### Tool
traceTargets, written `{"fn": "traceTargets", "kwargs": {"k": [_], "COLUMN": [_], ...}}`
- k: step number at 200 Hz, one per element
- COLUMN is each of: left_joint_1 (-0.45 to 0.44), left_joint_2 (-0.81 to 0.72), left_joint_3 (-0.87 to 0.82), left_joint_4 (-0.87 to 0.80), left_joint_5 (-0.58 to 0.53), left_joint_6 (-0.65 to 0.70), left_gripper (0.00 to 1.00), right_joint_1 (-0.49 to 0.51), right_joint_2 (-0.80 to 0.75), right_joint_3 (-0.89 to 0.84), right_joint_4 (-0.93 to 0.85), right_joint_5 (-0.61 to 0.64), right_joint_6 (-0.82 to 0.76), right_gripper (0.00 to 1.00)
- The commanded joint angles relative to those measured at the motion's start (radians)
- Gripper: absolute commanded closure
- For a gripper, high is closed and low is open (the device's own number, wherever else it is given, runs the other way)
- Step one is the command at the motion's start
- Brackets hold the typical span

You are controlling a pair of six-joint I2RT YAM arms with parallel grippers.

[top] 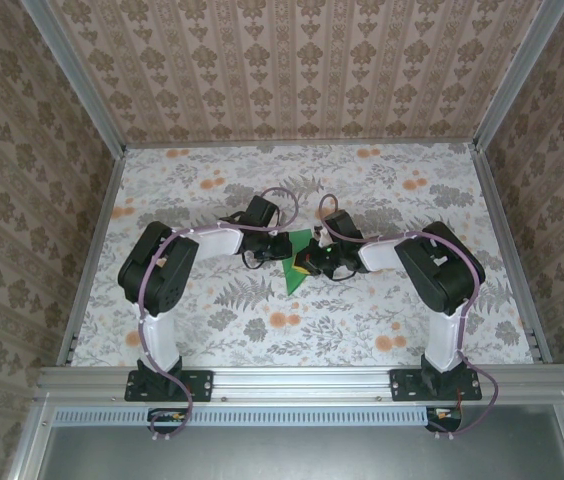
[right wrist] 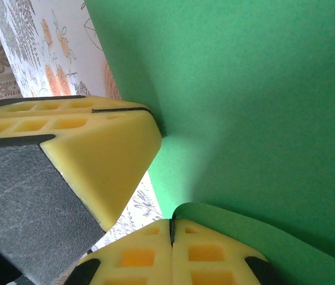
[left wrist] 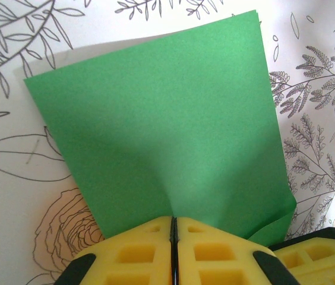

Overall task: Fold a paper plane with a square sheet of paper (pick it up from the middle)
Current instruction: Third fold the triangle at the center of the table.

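The square sheet of paper [top: 295, 272], bright green, is held just above the table between both arms at the centre. My left gripper [top: 283, 250] is shut on the middle of one edge, and the left wrist view shows the sheet [left wrist: 167, 130] spreading away from the pinched jaws [left wrist: 173, 218]. My right gripper [right wrist: 171, 222] is shut on a neighbouring edge, where the sheet [right wrist: 262, 107] curls over at the pinch. The left gripper [right wrist: 154, 122] clamps the paper close beside it. The paper is unfolded; a paper plane is out of view.
A floral tablecloth [top: 382, 200] covers the table. Patterned walls [top: 292, 70] stand on three sides, edged by aluminium rails [top: 97, 250]. The two arm bases [top: 167, 385] sit on the near rail. Open cloth lies all round the grippers.
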Motion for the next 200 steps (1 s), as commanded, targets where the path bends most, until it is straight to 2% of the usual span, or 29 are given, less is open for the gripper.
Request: {"fn": "traceTargets", "kwargs": {"k": [1,200], "left_joint_1": [-0.002,-0.006], "left_joint_2": [0.038,0.05], "left_joint_3": [0.008,0.006], "left_joint_4": [-0.047,-0.042], "left_joint_5": [0.011,0.019], "left_joint_6": [-0.002,-0.007], "left_gripper": [0.9,0.9], "right_joint_1": [-0.002,-0.001], "right_joint_2": [0.025,0.007], "right_joint_3": [0.025,0.016], "right_joint_4": [-0.021,-0.072], "right_joint_5": [-0.022,-0.056], "right_joint_6": [-0.017,-0.069], "right_gripper": [0.97,0.96]}}
